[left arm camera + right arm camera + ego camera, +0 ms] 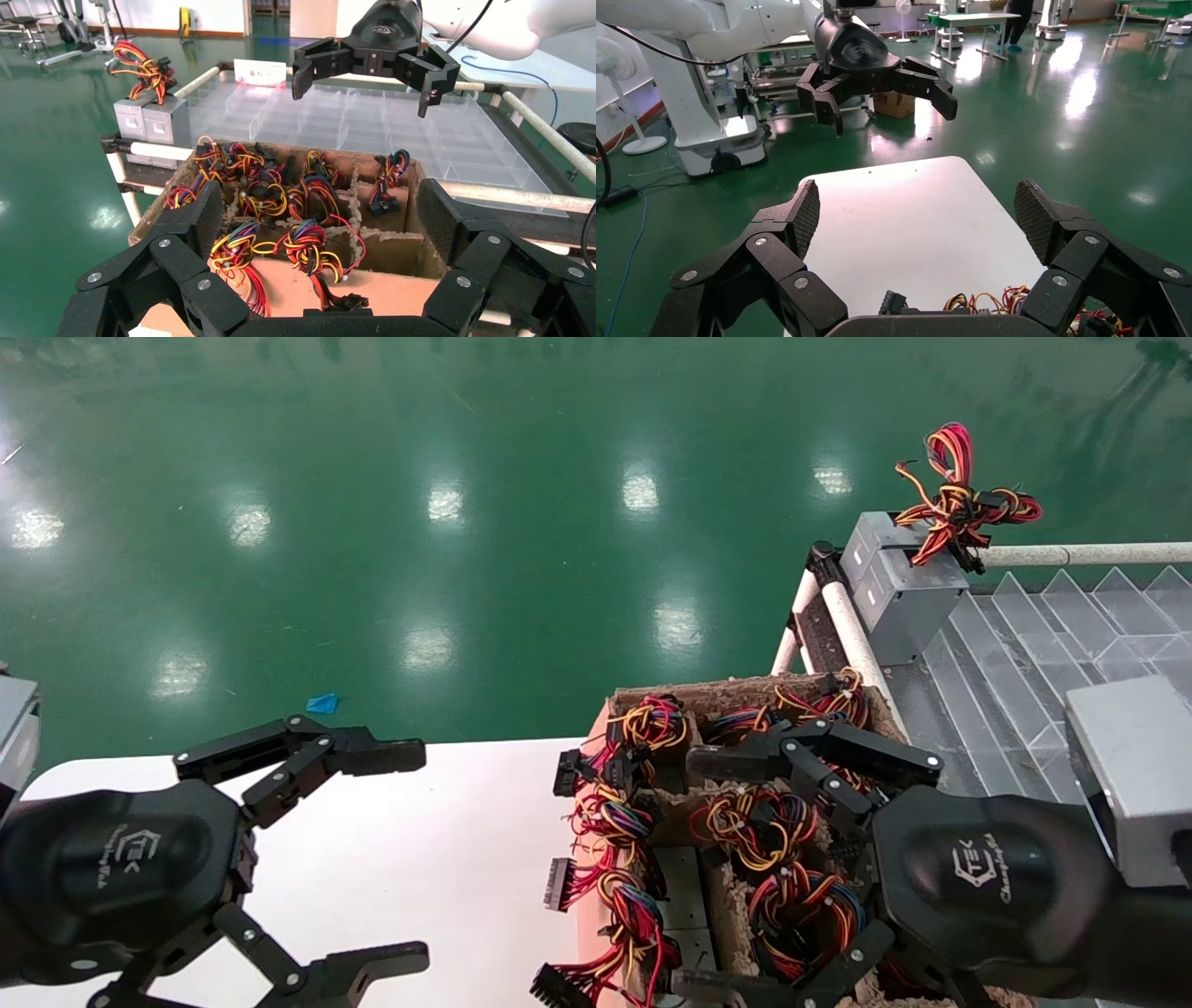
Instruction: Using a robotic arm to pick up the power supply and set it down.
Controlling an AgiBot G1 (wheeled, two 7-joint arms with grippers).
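Claws, left (396, 854) and right (694, 868), black linkage fingers spread, right over cardboard box (736, 693) of wire-bundled supplies.

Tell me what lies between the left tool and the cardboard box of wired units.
Only bare white table, seen in the head view, lies between the open left tool and the cardboard box.

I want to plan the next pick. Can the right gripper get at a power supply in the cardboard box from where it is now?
Probably yes. The right gripper hangs open directly above the cardboard box, and nothing lies between. But wire bundles cover the power supplies, so a clean grasp on metal looks uncertain.
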